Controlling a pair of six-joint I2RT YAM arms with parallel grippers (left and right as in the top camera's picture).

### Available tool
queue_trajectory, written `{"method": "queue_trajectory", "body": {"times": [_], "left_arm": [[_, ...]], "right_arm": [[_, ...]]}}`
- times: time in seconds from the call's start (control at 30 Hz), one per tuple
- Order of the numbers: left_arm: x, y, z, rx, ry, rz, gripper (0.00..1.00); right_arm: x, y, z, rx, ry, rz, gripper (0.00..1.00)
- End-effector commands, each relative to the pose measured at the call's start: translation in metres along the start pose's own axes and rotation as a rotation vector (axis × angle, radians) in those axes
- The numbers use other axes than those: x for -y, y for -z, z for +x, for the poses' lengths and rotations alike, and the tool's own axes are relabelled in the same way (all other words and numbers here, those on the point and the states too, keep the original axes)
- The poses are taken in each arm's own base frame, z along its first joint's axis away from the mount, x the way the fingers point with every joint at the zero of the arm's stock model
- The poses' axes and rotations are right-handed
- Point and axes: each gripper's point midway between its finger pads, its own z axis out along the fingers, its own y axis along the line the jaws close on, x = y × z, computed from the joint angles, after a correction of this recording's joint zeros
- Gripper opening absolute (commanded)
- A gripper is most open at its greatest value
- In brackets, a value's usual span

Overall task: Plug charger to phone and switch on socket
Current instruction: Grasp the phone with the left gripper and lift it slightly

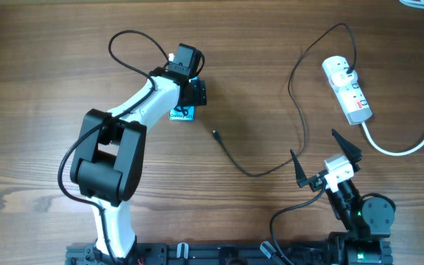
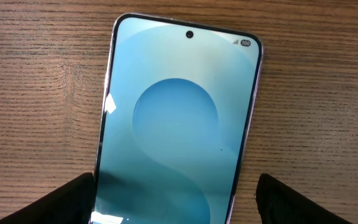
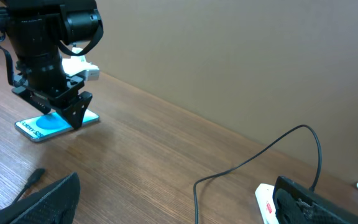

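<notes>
Directly beneath the left pincer [image 2: 174,182], flat on the wooden table [image 2: 30,93] with teal screen up: the phone [image 2: 179,118]. Straddles its lower half with fingers [image 2: 61,208] spread, one on each side, pinching nothing. On the pincer's left, nearly at the phone's edge, contact impossible to tell; on its right, a strip of bare wood in between. From the right wrist view, fingertips down at phone level, with the lettered end poking out from under them.

Ahead of the right pincer [image 1: 313,143] and well off to its left, lying loose on the wood: the light-tipped connector [image 1: 216,135] of the charger [image 1: 271,168], well apart from the phone and not plugged into it. Black cable curving back close by this pincer's left fingertip, then up and over to end on top of the socket [image 1: 347,90]. Socket ahead of the right pincer and a little to its right, lying apart from it. Jaws of this pincer wide apart, nothing between them. Further right of it, the thick white cord [image 1: 403,151], looping away from the socket's grey end
</notes>
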Motion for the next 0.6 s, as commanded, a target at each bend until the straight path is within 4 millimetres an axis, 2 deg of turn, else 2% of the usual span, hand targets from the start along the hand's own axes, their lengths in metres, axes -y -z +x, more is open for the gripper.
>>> {"method": "queue_trajectory", "body": {"times": [0.0, 0.13, 0.4, 0.57], "left_arm": [[-0.005, -0.012, 0.018, -0.048, -0.008, -0.011, 0.89], [0.000, -0.012, 0.008, -0.006, -0.003, 0.007, 1.00], [0.006, -0.012, -0.011, 0.072, -0.019, 0.031, 1.00], [-0.010, -0.011, -0.022, 0.115, -0.001, -0.034, 1.00]], "right_arm": [[-0.002, 0.000, -0.002, 0.010, -0.002, -0.009, 1.00], [-0.002, 0.000, -0.002, 0.010, -0.001, -0.009, 1.00], [-0.001, 0.000, -0.002, 0.010, -0.001, -0.009, 1.00], [-0.002, 0.000, -0.002, 0.010, -0.002, -0.009, 1.00]]}}
